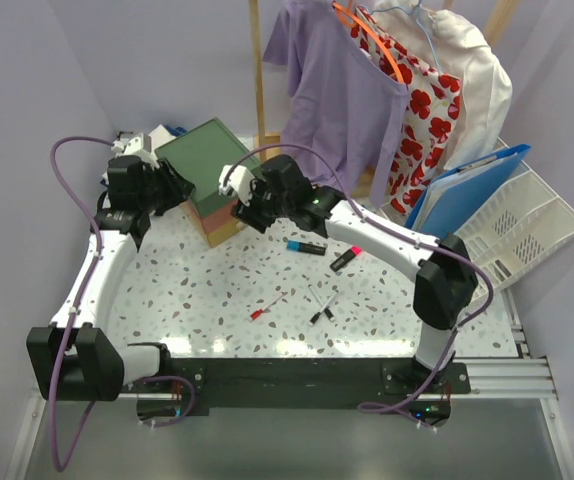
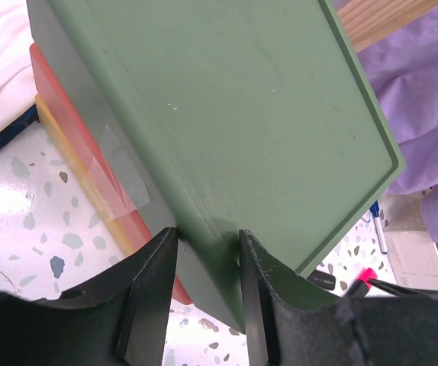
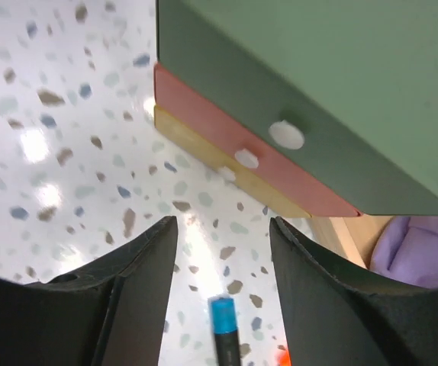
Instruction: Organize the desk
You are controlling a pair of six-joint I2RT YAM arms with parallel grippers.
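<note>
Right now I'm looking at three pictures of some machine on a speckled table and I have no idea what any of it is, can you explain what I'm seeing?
It is a robot with two arms bolted at the near edge of the desk.

The overhead picture looks down from behind the arms. The other two come from cameras on the wrists, so the dark shapes at their bottom edges are each arm's own fingers.

The left gripper is open around a corner of the green box, the top of a green, red and yellow stack. The right gripper is open and holds nothing; it hovers beside that stack, above a blue-capped marker.

Also on the desk: a pink-tipped marker and several pens. At the right edge is a white file tray with a blue folder.
</note>
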